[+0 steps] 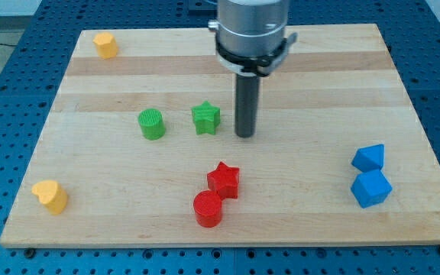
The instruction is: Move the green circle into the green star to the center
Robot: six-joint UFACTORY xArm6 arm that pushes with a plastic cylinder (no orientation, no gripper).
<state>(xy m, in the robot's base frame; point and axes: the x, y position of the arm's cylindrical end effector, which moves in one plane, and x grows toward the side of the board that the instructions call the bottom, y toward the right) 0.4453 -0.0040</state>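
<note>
The green circle (152, 124) sits left of the board's middle. The green star (205, 118) lies a short way to its right, apart from it. My tip (244, 135) rests on the board just right of the green star, with a small gap between them. The rod hangs from the arm's grey body at the view's top.
A red star (224, 180) and a red circle (208, 209) touch each other below the middle. Two blue blocks (368, 159) (371, 188) sit at the right. Yellow blocks lie at the top left (106, 45) and bottom left (50, 195) of the wooden board (319, 92).
</note>
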